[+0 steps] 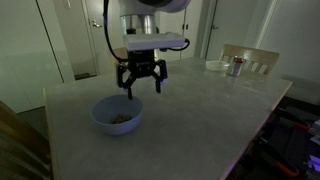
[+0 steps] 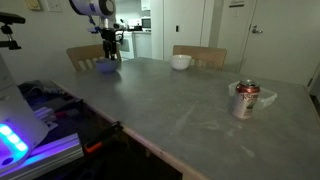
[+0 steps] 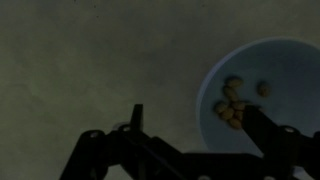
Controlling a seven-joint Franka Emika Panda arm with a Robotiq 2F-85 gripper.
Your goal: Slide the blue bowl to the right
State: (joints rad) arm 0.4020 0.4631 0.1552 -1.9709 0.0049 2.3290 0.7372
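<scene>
The blue bowl point(image 1: 117, 115) is wide, round and pale blue, with brownish bits inside. It sits on the grey table near one corner. It also shows small in an exterior view point(image 2: 106, 66) and at the right of the wrist view point(image 3: 262, 92). My gripper point(image 1: 141, 88) hangs open just above and behind the bowl, holding nothing. In the wrist view my gripper point(image 3: 190, 128) has one dark finger over the bowl's inside and the other finger over the bare table beside the rim.
A smaller white bowl point(image 2: 181, 62) stands at the table's far edge, also visible in an exterior view point(image 1: 217, 65). A drinks can point(image 2: 245, 100) stands near another edge. Wooden chairs point(image 2: 200, 54) stand around the grey table point(image 2: 170, 105).
</scene>
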